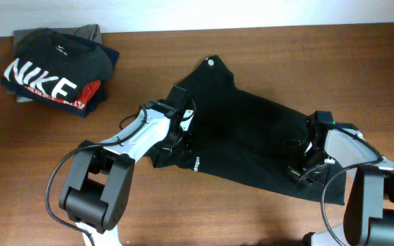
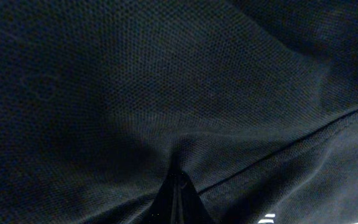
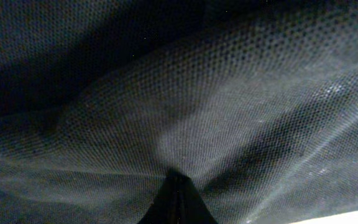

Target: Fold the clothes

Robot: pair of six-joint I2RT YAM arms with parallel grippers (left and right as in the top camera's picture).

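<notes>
We are looking at a robot test bench, most likely a lab or workroom, not a home. 2 black-and-white arms, the left arm [image 1: 135, 140] and the right arm [image 1: 351, 147], with loose cables [image 1: 47, 195], stand at a plain wooden table [image 1: 33, 150] set against a white wall [image 1: 252, 10]. A stack of folded garments [image 1: 57, 72] and 1 black top [image 1: 252, 137] lie on the bare wood, the top spread between the arms.
</notes>
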